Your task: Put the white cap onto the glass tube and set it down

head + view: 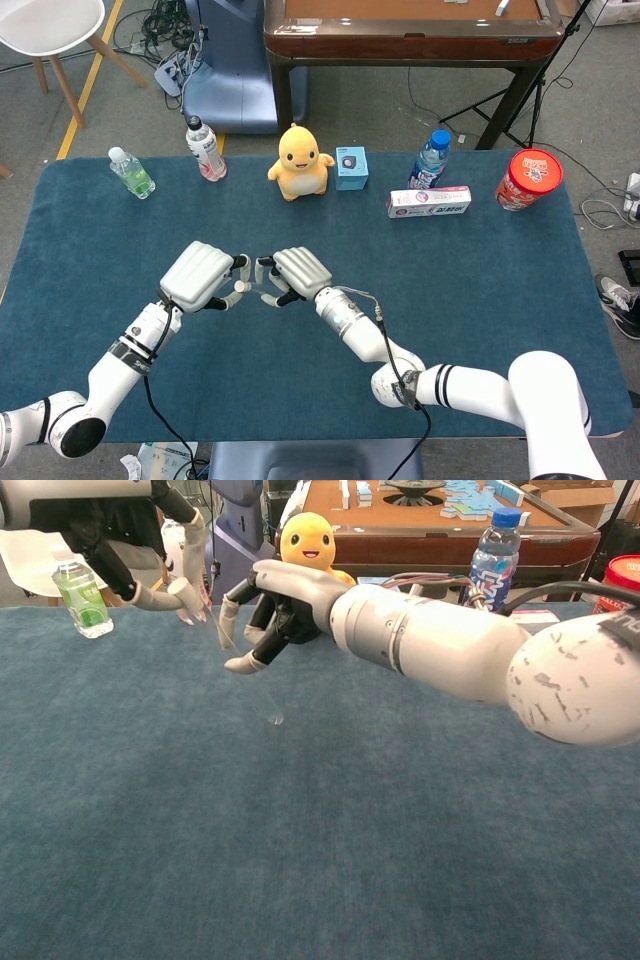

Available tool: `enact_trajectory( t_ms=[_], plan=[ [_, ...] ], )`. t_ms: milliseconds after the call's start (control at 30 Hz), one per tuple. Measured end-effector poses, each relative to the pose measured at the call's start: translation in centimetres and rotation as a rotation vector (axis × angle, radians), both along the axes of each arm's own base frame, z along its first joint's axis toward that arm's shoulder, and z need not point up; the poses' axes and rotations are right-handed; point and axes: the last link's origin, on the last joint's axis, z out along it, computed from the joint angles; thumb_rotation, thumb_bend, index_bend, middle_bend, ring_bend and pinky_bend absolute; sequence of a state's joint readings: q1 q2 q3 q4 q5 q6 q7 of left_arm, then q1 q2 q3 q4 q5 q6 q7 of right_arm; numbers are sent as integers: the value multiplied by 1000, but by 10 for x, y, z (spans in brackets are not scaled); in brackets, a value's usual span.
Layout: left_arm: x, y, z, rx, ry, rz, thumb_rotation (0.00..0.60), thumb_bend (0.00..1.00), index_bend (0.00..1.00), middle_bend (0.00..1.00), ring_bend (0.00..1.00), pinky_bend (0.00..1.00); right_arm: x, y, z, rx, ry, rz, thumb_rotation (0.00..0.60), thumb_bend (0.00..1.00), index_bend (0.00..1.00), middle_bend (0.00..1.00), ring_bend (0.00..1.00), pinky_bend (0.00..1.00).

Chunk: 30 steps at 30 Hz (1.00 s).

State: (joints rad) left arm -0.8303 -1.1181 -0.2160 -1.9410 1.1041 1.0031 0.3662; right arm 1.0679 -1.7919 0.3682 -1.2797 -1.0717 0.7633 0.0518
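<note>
Capping step: small white cap point(179, 585) is to be brought onto the top end of the thin clear glass tube point(255, 680); judged not yet seated.
L side: left hand point(203, 277) is raised over the blue-covered table point(480, 290). White cap is pinched at the tips of its fingers point(165, 598); the rest are partly curled.
R side: right hand point(298, 270) faces it, fingertips almost meeting in head view. Glass tube is pinched near its middle betw. thumb & a finger; other fingers are loosely bent.
Tube: held slanted, lower end pointing down toward the table. Whether that end touches the cloth cannot be told. Tube is barely made out in head view.
Cap vs tube: cap is at the tube's top end, w/ no gap seen in chest view.
Doing it well: cap opening should be lined up w/ tube axis before any push. Approach is best made slow & straight along the tube, w/ the right hand held steady. Pinch on the glass should be firm but light, as thin glass prob. slips or cracks under side load.
Set-down: capped tube is best laid flat & released low, so rolling is limited.
</note>
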Motion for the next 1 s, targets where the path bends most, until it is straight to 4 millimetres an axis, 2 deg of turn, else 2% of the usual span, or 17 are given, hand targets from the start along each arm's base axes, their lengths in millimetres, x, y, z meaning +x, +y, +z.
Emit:
enact_trajectory(
  t_ms=[433,533,700,800,900,1000],
  plan=[
    [2,0,-4,-13,35,2,600,289,579,1000,1000,1000,-2,0,4,-5,36,9,600,611,847,913,1000,1000],
    [2,0,-4,-13,42,3,600,288,541,1000,1000,1000,-2,0,4,-5,46,12,600,611,847,913,1000,1000],
    [0,0,-3,-17,48,13,600,278,241,1000,1000,1000,-4,1,5,-5,68,15,600,611,847,913,1000,1000],
    [-1,0,-1,-25,47,24,600,277,122,1000,1000,999,-6,0,7,-7,87,20,600,611,847,913,1000,1000],
    [-4,-1,3,-28,56,34,600,277,55,990,1000,998,-8,-1,11,-11,115,28,600,611,847,913,1000,1000],
    [-9,-1,8,-30,58,52,600,276,32,959,1000,998,-12,-2,18,-12,146,33,600,611,847,913,1000,1000]
  ],
)
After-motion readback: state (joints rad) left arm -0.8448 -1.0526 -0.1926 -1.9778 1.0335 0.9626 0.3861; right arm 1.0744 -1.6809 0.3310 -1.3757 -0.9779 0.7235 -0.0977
